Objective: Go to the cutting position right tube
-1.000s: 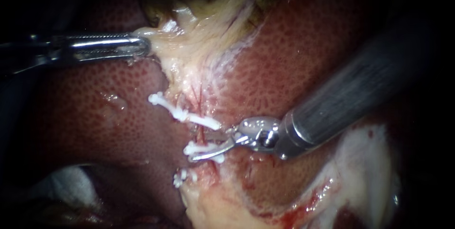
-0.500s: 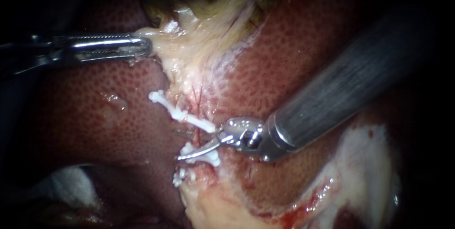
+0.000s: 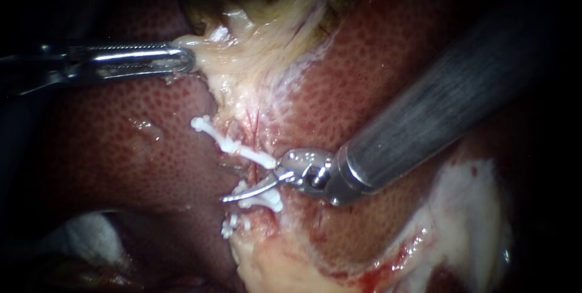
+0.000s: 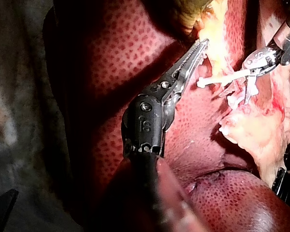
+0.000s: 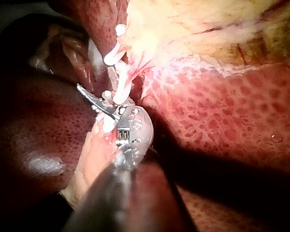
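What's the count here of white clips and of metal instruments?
White clips: 3 (upper clip, middle clip, lower clip)
Instruments: 2 (left instrument, right instrument)
Total: 5

The left instrument [image 3: 182,59] was laid level from the left, its jaws closed on pale tissue [image 3: 209,56], while the right instrument [image 3: 233,184] was angled in from the upper right, its thin curved jaws parted.

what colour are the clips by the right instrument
White; the clips show best in the endoscope view.
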`<state>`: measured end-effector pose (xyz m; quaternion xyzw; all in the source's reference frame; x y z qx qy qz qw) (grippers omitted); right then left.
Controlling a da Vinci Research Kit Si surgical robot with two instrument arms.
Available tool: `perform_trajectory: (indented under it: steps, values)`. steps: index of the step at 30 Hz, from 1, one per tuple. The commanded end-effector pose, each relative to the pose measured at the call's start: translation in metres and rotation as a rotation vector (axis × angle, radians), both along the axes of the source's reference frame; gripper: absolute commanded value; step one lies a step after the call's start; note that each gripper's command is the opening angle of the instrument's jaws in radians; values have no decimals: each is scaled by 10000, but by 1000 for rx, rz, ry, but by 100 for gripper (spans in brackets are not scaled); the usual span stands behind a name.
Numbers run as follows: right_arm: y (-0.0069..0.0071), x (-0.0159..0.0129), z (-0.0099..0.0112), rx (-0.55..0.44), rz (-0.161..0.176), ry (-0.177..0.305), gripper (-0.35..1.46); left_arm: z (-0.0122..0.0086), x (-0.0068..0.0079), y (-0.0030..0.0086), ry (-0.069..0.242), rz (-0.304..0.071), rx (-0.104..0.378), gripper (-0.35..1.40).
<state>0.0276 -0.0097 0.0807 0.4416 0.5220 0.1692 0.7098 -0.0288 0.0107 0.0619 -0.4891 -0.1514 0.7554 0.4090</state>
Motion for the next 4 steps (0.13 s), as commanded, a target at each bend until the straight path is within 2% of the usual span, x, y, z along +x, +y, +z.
perform_trajectory:
  steps: [1, 4]
  values:
    - [0, 0, 0, 0, -1, 1, 118, 0, 0, 0, 0, 0, 0, -35]
    - [0, -1, 0, 0, -1, 1, 118, 0, 0, 0, 0, 0, 0, -35]
